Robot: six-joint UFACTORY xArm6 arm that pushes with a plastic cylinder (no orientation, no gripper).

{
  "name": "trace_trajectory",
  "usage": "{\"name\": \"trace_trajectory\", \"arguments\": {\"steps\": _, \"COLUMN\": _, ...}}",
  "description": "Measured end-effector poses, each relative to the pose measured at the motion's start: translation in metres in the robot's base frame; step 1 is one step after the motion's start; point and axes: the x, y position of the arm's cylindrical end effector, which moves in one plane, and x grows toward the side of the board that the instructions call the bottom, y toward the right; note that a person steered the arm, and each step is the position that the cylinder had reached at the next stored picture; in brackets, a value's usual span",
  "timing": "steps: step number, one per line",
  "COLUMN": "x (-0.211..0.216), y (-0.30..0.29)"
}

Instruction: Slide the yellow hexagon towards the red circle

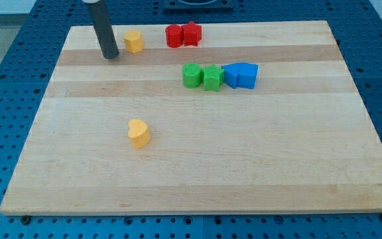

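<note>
Resting on board: my tip (111, 56)
Claw: none (bare rod), state cannot tell
Yellow hexagon (133, 41): far left, just right of tip
Red circle (174, 36): right of hexagon, apart

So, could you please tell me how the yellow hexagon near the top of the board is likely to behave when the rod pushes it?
The yellow hexagon looks squat and flat-based, so it should slide rather than tip or roll. My tip sits just to its left, so a push should send it right, towards the red circle. The wooden board looks smooth; an off-centre push may turn it.
</note>
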Motion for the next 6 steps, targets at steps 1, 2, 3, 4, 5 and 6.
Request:
{"name": "trace_trajectory", "arguments": {"steps": 1, "x": -0.016, "y": -0.001}}
{"name": "trace_trajectory", "arguments": {"steps": 2, "x": -0.031, "y": 0.007}}
{"name": "trace_trajectory", "arguments": {"steps": 3, "x": -0.037, "y": 0.025}}
{"name": "trace_trajectory", "arguments": {"steps": 4, "x": -0.037, "y": 0.035}}
{"name": "trace_trajectory", "arguments": {"steps": 5, "x": -0.042, "y": 0.038}}
{"name": "trace_trajectory", "arguments": {"steps": 6, "x": -0.073, "y": 0.039}}
